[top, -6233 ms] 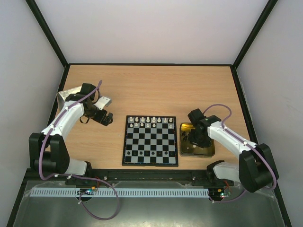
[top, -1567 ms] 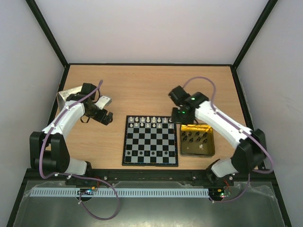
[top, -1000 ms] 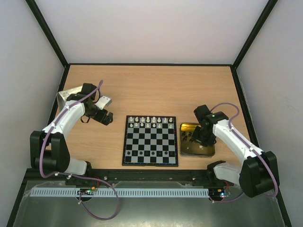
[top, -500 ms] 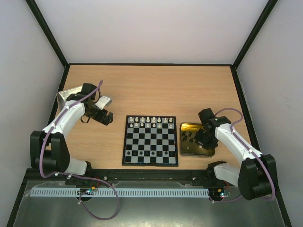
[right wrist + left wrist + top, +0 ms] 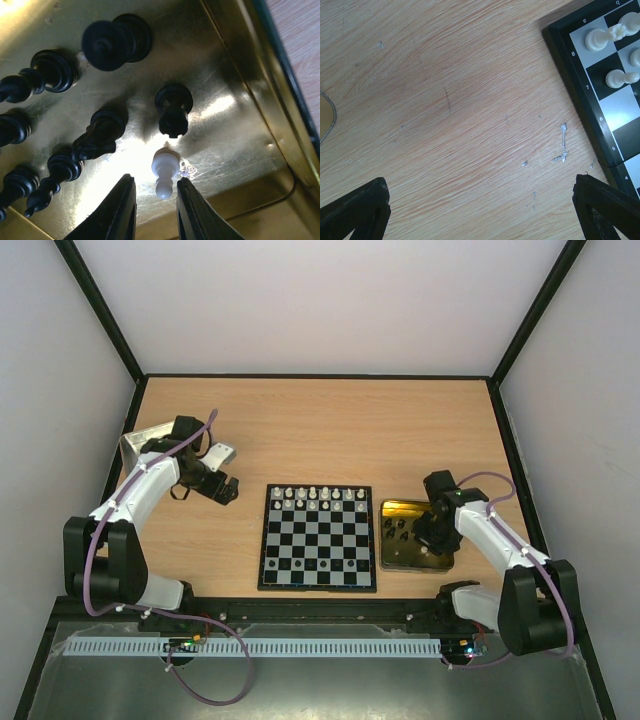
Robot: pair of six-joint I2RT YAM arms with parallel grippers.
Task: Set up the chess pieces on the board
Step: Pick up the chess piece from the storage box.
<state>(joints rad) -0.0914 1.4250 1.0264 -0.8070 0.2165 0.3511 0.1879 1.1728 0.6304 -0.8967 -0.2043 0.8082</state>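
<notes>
Right gripper (image 5: pixel 154 187) back from black-and-white checkered board (image 5: pixel 318 540), frame centre, into shallow gold metal tin (image 5: pixel 240 150) at right; jaws narrow, straddling small white pawn (image 5: pixel 165 167), not pinched yet, so next pick starting. Left gripper (image 5: pixel 480 200) wide, idle.

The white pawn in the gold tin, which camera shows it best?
Right wrist view: the white pawn sits large and sharp on the gold tin floor, at the tips of the right gripper. In the top view it is only a small white spot by the right gripper. The left wrist view shows only table and board corner.
</notes>
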